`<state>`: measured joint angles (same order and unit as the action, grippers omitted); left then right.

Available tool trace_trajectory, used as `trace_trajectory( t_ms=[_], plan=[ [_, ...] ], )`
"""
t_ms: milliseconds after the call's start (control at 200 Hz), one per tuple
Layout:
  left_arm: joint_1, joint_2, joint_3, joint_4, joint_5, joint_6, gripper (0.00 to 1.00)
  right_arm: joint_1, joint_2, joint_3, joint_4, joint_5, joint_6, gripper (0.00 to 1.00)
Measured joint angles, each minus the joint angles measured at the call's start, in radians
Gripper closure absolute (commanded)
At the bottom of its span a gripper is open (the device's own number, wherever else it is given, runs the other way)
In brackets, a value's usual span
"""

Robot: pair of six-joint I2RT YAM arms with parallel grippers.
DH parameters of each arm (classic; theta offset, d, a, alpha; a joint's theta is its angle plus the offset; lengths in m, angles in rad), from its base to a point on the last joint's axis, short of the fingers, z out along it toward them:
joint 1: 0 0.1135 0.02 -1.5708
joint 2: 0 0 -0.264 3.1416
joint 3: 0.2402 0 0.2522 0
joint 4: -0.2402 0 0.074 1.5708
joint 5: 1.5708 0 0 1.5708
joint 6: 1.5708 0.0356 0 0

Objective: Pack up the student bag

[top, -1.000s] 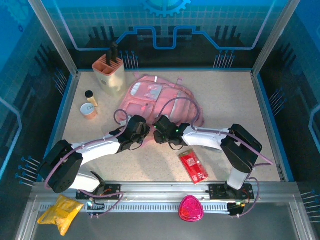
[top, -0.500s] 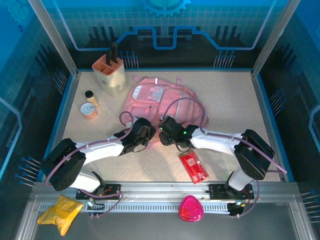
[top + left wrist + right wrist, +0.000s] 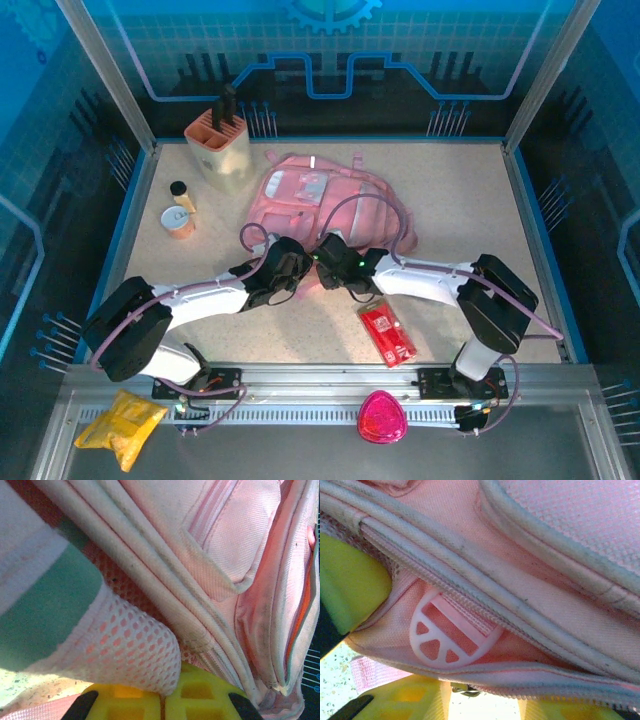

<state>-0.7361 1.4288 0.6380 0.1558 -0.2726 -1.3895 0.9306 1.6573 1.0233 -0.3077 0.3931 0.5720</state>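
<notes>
Pink student bag [image 3: 225, 545] touches left gripper [image 3: 162, 702], seemingly pinched.

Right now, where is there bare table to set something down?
Bare table right of the bag, up to the right wall; also a strip between the left arm and the red packet. Crowded: back-left by the holder, bottle and cup.

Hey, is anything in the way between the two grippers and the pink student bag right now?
Nothing visible. The left gripper is shut on the student bag, and the right gripper sits right at its edge.
</notes>
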Motion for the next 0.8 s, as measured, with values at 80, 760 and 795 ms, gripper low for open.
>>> trace_trajectory(
  t_ms=[80, 760, 795],
  plan=[
    [0.000, 0.000, 0.000, 0.000, 0.000, 0.000, 1.00, 0.001, -0.002, 0.000, -0.007, 0.007, 0.000, 0.67],
    [-0.015, 0.016, 0.023, -0.008, -0.011, 0.001, 1.00, 0.000, 0.000, 0.007, -0.031, 0.010, -0.005, 0.82],
    [-0.015, 0.016, 0.023, -0.010, -0.012, 0.001, 1.00, 0.000, 0.005, 0.011, -0.033, 0.010, -0.008, 0.84]
  ],
)
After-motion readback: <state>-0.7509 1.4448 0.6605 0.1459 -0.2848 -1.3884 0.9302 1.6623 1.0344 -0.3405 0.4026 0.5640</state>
